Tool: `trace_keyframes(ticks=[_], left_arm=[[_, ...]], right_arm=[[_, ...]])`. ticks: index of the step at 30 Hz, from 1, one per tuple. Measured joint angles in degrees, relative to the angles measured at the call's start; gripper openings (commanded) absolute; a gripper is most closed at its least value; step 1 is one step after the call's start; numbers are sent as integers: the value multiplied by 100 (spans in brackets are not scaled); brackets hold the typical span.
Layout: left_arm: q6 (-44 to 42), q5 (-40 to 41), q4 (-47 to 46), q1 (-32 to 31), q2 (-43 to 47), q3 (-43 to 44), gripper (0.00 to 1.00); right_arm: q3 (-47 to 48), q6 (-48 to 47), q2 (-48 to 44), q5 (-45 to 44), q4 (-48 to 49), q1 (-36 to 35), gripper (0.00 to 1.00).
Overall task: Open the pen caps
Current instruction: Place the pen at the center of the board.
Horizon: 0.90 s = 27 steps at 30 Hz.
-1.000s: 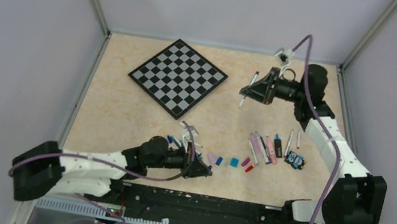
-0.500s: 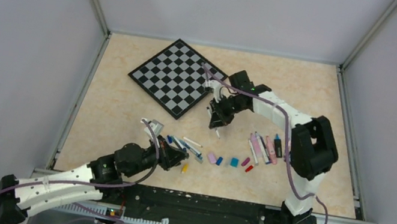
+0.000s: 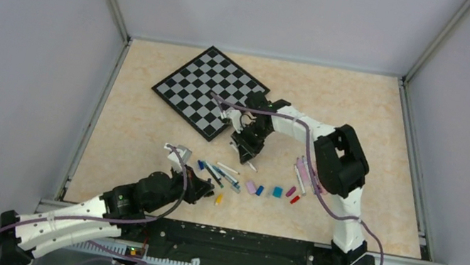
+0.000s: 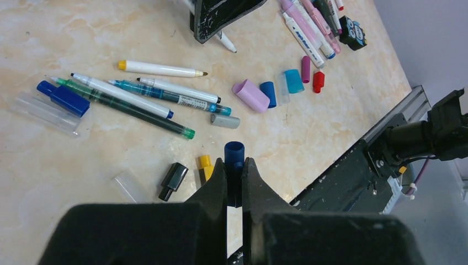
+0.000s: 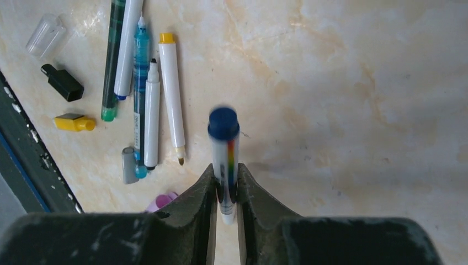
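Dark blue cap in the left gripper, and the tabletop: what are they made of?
The dark blue cap, pinched in the left gripper, looks like moulded plastic: opaque, smooth, faint sheen. The tabletop looks like beige marble-pattern laminate or stone, glossy with soft reflections; I cannot tell which.

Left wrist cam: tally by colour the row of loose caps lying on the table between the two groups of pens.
light pink cap: 1
blue cap: 1
clear cap: 1
teal cap: 1
magenta cap: 1
red cap: 1
Total: 6
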<state>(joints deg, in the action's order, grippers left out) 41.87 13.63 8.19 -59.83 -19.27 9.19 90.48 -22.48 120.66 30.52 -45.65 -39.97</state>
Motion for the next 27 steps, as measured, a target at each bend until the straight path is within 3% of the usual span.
trace_keyframes(ticks=[5,14,20,24,27], left_arm=[[24,39,175,0,2,2,0],[122,-105,214,0,0,2,0],[203,-697,-269,0,-297,-4,0],[256,-1182,-474,0,-1322,98,0],[297,-1449,-474,-44,-2378,385,0]], right_arm=[[184,55,188,-140,-107,-166,26],[177,44,42,-133,-232,-203,28],[-551,-363,-1309,94,-282,-197,29],[-1335,-651,-2518,426,-111,28,32],[-2059,-675,-3338,927,175,702,38]])
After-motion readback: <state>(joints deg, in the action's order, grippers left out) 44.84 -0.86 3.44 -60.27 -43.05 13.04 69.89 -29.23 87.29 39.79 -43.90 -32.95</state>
